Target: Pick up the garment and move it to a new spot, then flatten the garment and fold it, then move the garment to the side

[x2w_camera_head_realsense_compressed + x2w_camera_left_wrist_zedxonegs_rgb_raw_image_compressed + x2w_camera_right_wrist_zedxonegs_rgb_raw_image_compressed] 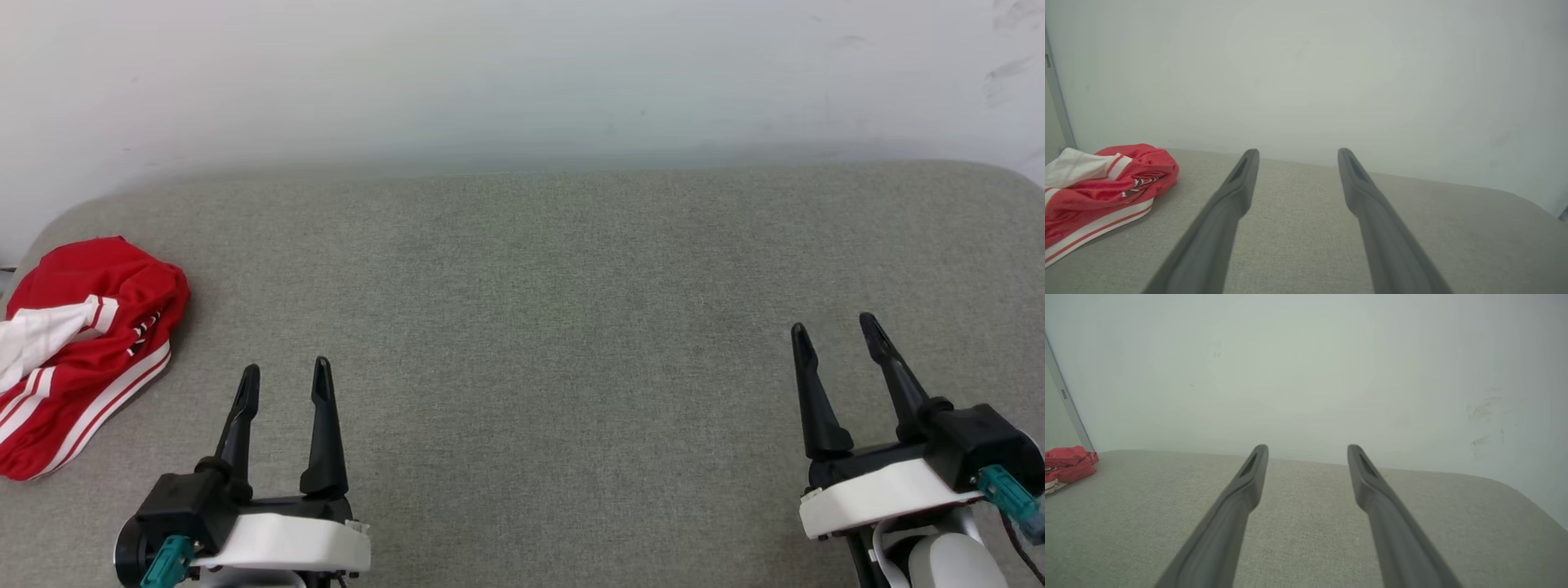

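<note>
From the head view you see a wide grey fabric surface with rounded far corners, set against a pale wall. The garment, a red jersey with white-and-red striped trim, lies in a crumpled heap at the far left edge of that surface. The left gripper sits at the lower left, near the heap but apart from it. Its two dark fingers point up the picture, spread wide and holding nothing. The right gripper sits at the lower right, well apart from the garment, its jaws likewise wide and empty.

The left wrist view gives you a closer look. The garment lies to the left of the left gripper. Here you can make out a white sleeve lying on top of the red folds, a scrap of black, white-edged lettering in a crease, and the striped hem resting on the fabric. A grey vertical strip runs up the left edge.

In the right wrist view the garment is a small red lump at the far left, well away from the right gripper, whose fingers stand wide over the grey fabric. This view also brings out faint scuff marks on the wall to the right
</note>
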